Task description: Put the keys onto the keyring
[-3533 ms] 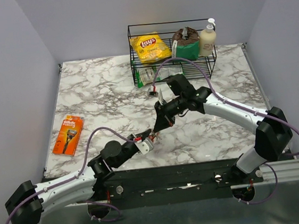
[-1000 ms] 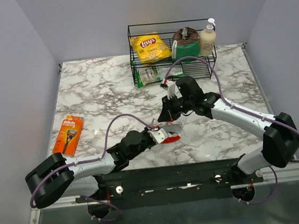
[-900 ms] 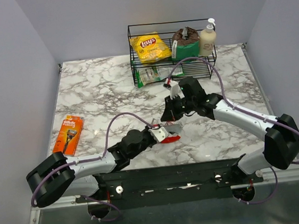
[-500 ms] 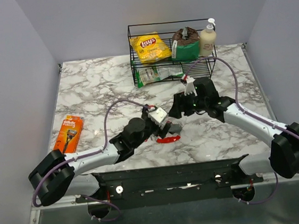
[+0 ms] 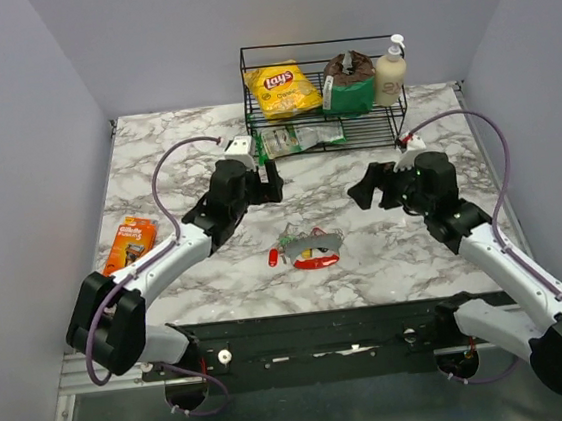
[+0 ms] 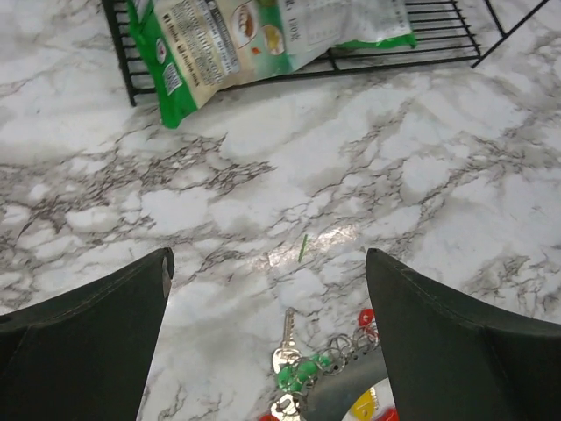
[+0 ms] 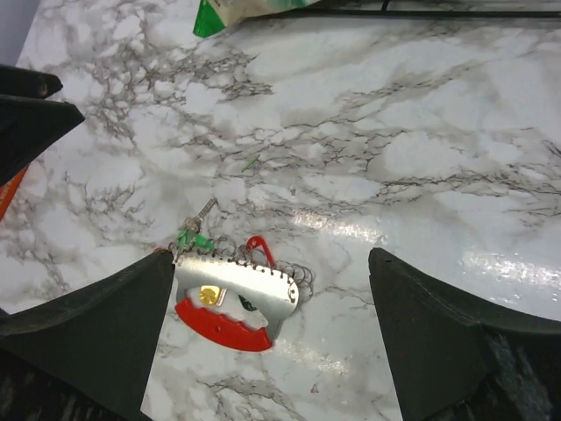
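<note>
Right wrist: green-tagged keys point(image 7: 196, 232) touch thin metal keyring point(image 7: 230, 251); left end effector point(image 6: 267, 263), right end effector point(image 7: 270, 259) apart, empty

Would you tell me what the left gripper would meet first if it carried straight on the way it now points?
Most likely the bare marble table, just past the keys and short of the green packet. The left gripper stands open, and depth is hard to judge.

The keyring point(image 5: 310, 247) lies on the table point(image 5: 176, 171), the rack point(image 5: 373, 130) behind it.
</note>
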